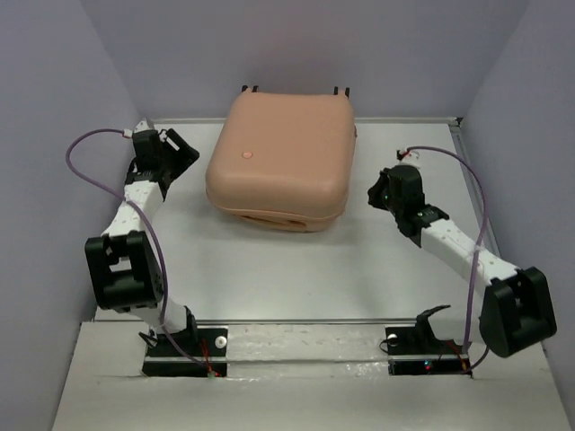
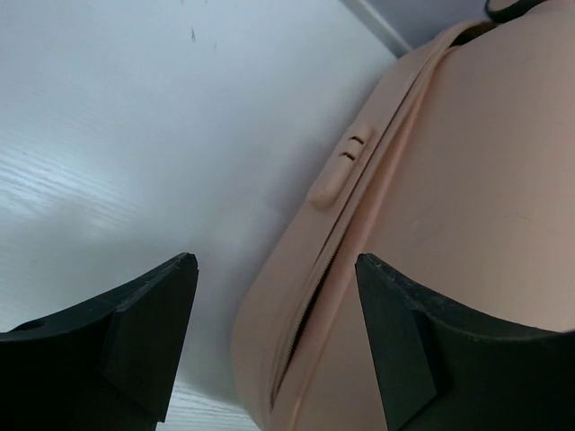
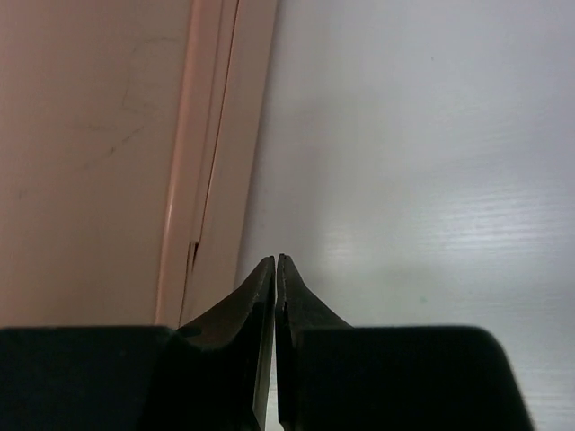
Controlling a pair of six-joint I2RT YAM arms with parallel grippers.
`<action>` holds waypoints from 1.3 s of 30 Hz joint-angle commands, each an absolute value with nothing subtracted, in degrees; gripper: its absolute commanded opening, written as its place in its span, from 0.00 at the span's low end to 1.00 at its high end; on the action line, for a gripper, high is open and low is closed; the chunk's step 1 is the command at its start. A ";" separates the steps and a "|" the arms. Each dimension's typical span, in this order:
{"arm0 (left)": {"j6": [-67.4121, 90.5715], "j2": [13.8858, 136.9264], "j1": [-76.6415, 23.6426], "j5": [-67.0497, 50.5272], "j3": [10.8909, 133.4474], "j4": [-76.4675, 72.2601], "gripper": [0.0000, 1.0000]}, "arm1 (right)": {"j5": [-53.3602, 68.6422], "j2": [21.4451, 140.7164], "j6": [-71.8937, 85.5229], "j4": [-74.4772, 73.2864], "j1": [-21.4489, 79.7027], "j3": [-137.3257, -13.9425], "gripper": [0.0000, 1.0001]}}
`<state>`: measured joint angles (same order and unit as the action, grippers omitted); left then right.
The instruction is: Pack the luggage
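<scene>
Luggage (image 1: pixel 277 162) lid down, mid-back of table (image 1: pixel 269 287) | L gripper (image 2: pixel 274 265) jaws apart by left seam; R gripper (image 3: pixel 277 259) pinched together, empty, right side | step: prob. sealing shell | next: find zip pull

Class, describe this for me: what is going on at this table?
Two robot arms flank a peach-pink suitcase lying on the table with its lid down. The left gripper is open, close by the zipper seam on its side. The right gripper is shut and empty beside the opposite side. Neither arm holds anything.
</scene>
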<state>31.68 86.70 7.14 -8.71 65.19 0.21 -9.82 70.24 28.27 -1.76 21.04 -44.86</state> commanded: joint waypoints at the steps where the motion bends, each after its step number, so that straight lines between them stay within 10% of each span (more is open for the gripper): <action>1: 34.98 94.01 6.07 -14.50 67.32 -4.48 0.82 | -6.77 81.10 26.28 1.76 20.48 -56.91 0.12; 15: 39.28 89.50 -7.11 -7.66 51.28 -12.90 0.82 | 6.39 104.85 21.80 1.93 18.11 -75.77 0.12; 29: 50.10 60.31 -32.34 8.52 25.05 -13.36 0.82 | 27.95 98.00 12.82 5.01 11.79 -68.65 0.10; 35: 41.06 50.19 -27.88 25.30 38.12 -0.36 0.88 | 29.98 99.32 14.06 2.12 5.45 -70.92 0.15; 39: 35.51 52.29 -15.84 14.89 49.81 -0.53 0.89 | 29.97 100.81 14.94 1.49 5.45 -71.81 0.21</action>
<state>41.36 53.06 -25.21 20.03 36.60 3.68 21.50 100.77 12.88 3.84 3.05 -69.38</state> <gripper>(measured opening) 0.877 0.187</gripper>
